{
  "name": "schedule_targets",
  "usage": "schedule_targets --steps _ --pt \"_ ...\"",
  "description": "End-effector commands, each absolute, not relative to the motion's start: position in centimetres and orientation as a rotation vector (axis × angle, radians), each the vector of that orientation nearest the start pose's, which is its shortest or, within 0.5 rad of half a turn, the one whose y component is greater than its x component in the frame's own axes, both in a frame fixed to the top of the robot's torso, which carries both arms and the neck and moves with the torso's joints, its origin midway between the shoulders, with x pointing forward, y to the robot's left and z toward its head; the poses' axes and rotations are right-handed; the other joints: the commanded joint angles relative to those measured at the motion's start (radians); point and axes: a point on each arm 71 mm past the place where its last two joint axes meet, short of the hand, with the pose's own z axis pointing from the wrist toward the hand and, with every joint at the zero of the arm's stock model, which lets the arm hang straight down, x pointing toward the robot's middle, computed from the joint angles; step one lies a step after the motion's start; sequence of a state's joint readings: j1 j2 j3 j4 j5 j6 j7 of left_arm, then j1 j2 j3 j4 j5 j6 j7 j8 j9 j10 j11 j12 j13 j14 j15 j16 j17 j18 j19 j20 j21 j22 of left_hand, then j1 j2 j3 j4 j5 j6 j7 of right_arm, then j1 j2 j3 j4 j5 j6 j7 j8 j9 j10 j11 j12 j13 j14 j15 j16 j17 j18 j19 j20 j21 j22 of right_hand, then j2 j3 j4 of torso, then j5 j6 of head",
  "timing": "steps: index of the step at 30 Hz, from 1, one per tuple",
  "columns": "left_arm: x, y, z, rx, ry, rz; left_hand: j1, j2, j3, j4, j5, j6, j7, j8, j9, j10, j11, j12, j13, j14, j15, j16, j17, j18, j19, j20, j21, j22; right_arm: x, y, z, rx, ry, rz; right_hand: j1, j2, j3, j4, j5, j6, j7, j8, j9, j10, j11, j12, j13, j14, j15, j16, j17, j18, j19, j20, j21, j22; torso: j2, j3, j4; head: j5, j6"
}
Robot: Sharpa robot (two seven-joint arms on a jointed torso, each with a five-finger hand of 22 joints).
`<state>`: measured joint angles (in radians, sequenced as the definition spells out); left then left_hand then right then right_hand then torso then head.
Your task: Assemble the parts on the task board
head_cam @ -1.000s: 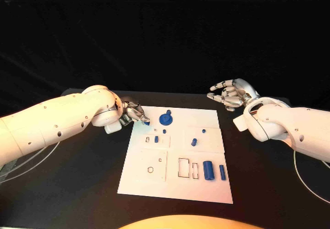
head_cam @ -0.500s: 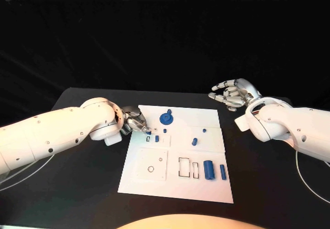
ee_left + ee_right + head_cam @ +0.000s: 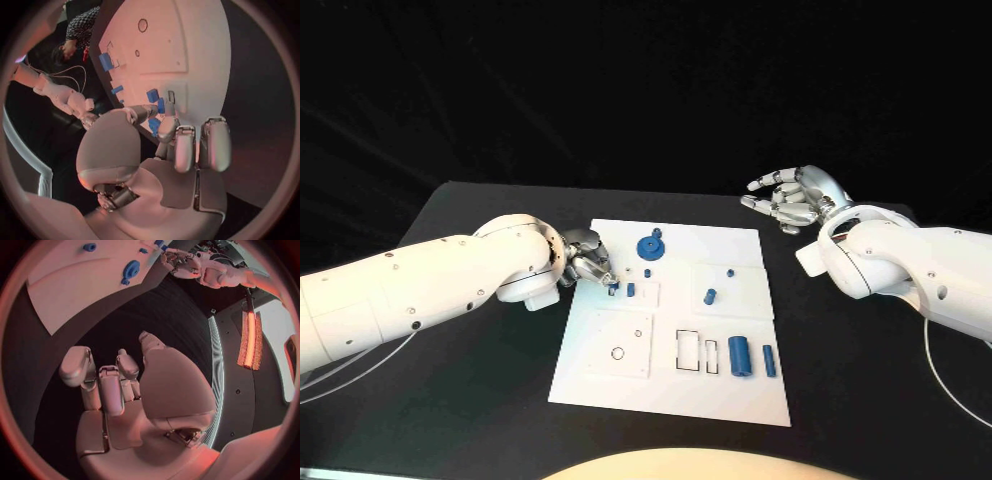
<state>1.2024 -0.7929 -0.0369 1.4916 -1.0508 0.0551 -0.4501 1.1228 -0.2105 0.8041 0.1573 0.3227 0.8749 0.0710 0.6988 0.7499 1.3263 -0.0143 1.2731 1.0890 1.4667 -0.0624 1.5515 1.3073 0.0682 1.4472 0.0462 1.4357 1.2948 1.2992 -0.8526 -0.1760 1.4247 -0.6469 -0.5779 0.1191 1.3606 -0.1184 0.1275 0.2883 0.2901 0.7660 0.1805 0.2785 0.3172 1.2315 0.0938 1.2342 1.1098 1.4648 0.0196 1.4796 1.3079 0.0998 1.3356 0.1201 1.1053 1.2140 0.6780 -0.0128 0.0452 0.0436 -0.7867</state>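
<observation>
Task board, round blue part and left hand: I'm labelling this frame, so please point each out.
task board (image 3: 610, 385), head view, bare near-left corner of the plate.
round blue part (image 3: 648, 249), head view, middle of its disc.
left hand (image 3: 589, 262), head view, middle of the hand.

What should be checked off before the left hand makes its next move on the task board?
1. Left hand holds a small blue part between its fingertips: ok.
2. Held part seated in the task board: cannot tell.
3. Right hand off the board, holding nothing: ok.
4. Round blue part standing apart from the left hand: ok.
5. Two blue cylinders lying at the board's near right, untouched: ok.
</observation>
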Motion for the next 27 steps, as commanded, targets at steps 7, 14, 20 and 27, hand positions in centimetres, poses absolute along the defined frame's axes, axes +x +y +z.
schedule_targets --steps 7,14,20,27 --pt "48.26 19.35 -22.28 -0.142 2.257 -0.494 -0.005 0.009 0.140 -0.146 0.011 0.018 -0.011 0.008 0.002 0.010 -0.001 0.007 0.004 0.094 -0.010 0.000 0.226 -0.009 0.002 -0.007 0.005 0.002 50.87 -25.29 -18.15 0.580 1.526 0.887 -0.009 0.002 -0.003 0.001 -0.004 0.000 -0.005 0.007 -0.002 0.002 -0.005 0.000 -0.002 0.052 -0.009 -0.006 0.030 0.007 0.003 -0.006 -0.005 -0.002 0.000 0.0005 -0.0008 -0.004 0.003" --pt "48.15 19.36 -22.46 -0.128 2.281 -0.476 -0.005 0.008 0.141 -0.147 0.014 0.019 -0.011 0.009 0.002 0.011 -0.002 0.008 0.006 0.094 -0.010 0.001 0.227 -0.010 0.003 -0.007 0.006 0.003 50.85 -25.31 -18.22 0.581 1.534 0.886 -0.008 0.002 -0.003 0.000 -0.004 0.000 -0.005 0.007 -0.002 0.001 -0.006 0.000 -0.003 0.052 -0.009 -0.007 0.030 0.007 0.003 -0.006 -0.006 -0.002 0.000 0.0019 -0.0006 -0.002 0.003" --pt "48.16 19.47 -22.60 -0.128 2.293 -0.461 -0.006 0.007 0.141 -0.148 0.016 0.019 -0.011 0.009 0.002 0.012 -0.002 0.009 0.008 0.094 -0.010 0.000 0.226 -0.010 0.002 -0.008 0.006 0.003 50.84 -25.34 -18.23 0.581 1.535 0.886 -0.008 0.002 -0.002 0.000 -0.004 0.000 -0.005 0.008 -0.002 0.001 -0.006 -0.001 -0.004 0.052 -0.009 -0.007 0.029 0.007 0.002 -0.006 -0.007 -0.003 0.000 0.0015 0.0001 -0.002 0.001" --pt "48.21 19.44 -22.76 -0.129 2.302 -0.448 -0.006 0.007 0.141 -0.148 0.016 0.019 -0.011 0.009 0.002 0.012 -0.002 0.009 0.008 0.094 -0.010 0.000 0.226 -0.010 0.002 -0.008 0.006 0.003 50.84 -25.37 -18.22 0.581 1.534 0.886 -0.008 0.002 -0.002 0.000 -0.004 0.000 -0.005 0.008 -0.002 0.001 -0.006 -0.001 -0.004 0.052 -0.009 -0.007 0.029 0.007 0.002 -0.006 -0.007 -0.003 0.000 0.0007 -0.0002 0.003 0.002"
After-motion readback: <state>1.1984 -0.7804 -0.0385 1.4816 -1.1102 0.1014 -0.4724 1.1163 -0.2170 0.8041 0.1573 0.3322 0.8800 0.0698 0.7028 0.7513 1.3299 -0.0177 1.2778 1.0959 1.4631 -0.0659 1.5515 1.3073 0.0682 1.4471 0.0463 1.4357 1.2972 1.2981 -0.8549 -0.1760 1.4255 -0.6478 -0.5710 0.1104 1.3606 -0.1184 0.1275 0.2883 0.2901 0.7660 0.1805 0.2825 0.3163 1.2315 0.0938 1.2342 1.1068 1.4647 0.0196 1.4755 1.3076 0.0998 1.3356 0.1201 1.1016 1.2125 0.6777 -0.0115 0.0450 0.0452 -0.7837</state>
